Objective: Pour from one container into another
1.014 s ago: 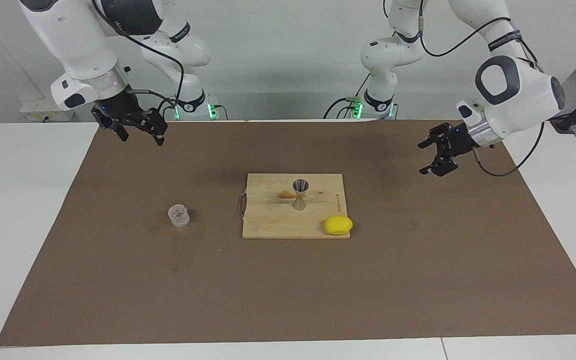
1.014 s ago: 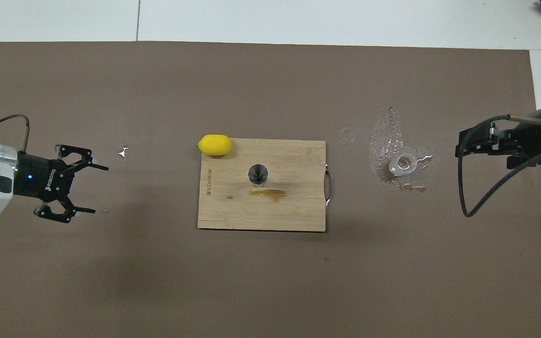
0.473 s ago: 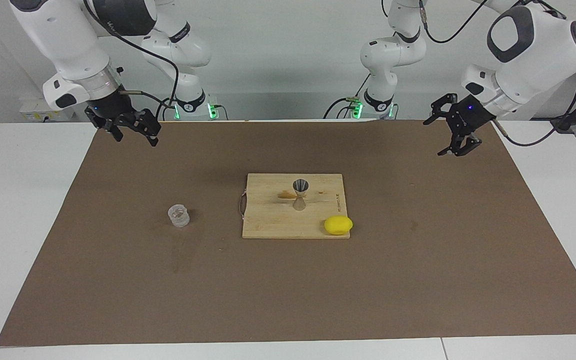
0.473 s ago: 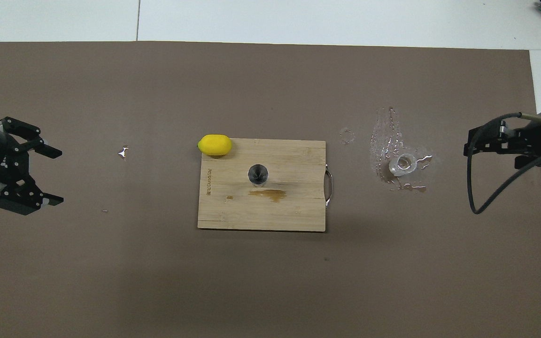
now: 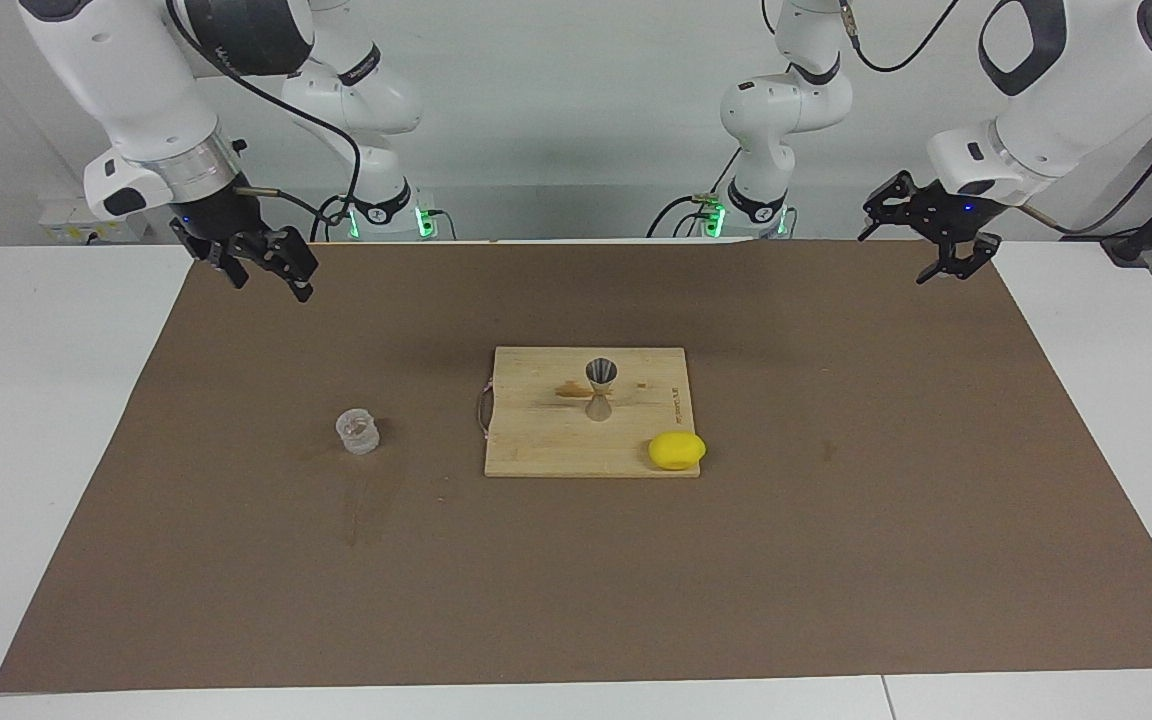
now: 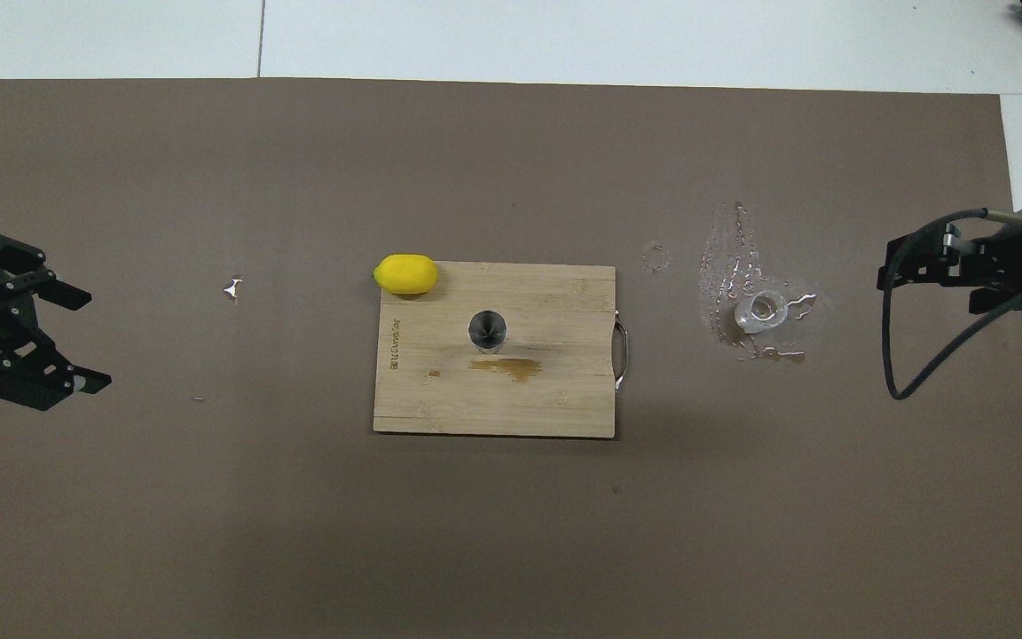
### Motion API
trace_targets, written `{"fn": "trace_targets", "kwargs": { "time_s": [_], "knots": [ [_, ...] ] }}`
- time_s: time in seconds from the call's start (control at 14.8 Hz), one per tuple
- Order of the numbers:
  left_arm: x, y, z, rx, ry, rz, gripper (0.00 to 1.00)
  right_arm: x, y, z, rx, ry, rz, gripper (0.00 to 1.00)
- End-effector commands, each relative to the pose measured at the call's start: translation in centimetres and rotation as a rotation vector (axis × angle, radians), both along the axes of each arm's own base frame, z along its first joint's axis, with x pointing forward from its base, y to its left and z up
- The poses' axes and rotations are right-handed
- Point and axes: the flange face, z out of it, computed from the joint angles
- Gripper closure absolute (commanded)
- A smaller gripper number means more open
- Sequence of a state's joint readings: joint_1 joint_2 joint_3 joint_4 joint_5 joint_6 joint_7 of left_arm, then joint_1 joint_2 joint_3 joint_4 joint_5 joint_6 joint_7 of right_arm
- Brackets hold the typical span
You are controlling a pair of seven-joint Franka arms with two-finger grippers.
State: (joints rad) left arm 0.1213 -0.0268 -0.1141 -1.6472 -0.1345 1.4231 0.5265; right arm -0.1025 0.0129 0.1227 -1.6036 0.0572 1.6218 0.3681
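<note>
The small clear cup [image 5: 358, 432] stands upright on the brown mat toward the right arm's end of the table; it also shows in the overhead view [image 6: 761, 311]. The silver hourglass jigger [image 5: 601, 388] stands upright on the wooden cutting board [image 5: 536, 445], also seen from above [image 6: 487, 329]. My right gripper [image 5: 271, 288] hangs open and empty in the air over the mat's edge at the right arm's end [image 6: 882, 277], apart from the cup. My left gripper [image 5: 893, 258] is open and empty, raised over the mat at the left arm's end [image 6: 99, 338].
A yellow lemon [image 5: 677, 450] lies at the board's corner farther from the robots [image 6: 405, 273]. Spilled liquid [image 6: 733, 257] glistens on the mat around the cup. A brown stain [image 6: 507, 367] marks the board [image 6: 440, 408] beside the jigger.
My left gripper has risen and drawn back toward the left arm's end of the table. My right gripper has pulled back slightly toward its own end. Cup, jigger and lemon have not moved.
</note>
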Motion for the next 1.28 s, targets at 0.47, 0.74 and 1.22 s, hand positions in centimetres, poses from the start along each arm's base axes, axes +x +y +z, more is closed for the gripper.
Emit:
{"fn": "trace_targets", "kwargs": {
  "time_s": [0.47, 0.74, 1.22],
  "knots": [
    [-0.1, 1.0, 1.8, 0.138, -0.014, 0.524, 0.00, 3.7, -0.5, -5.6, 0.041, -0.037, -0.283, 0.05],
    [-0.3, 0.2, 1.7, 0.139, -0.020, 0.512, 0.00, 6.1, -2.0, -10.4, 0.058, 0.012, -0.482, 0.05],
    [0.9, 0.3, 2.5, 0.183, -0.088, 0.506, 0.00, 6.9, -5.0, -18.5, 0.183, 0.131, -0.841, 0.04]
  ]
}}
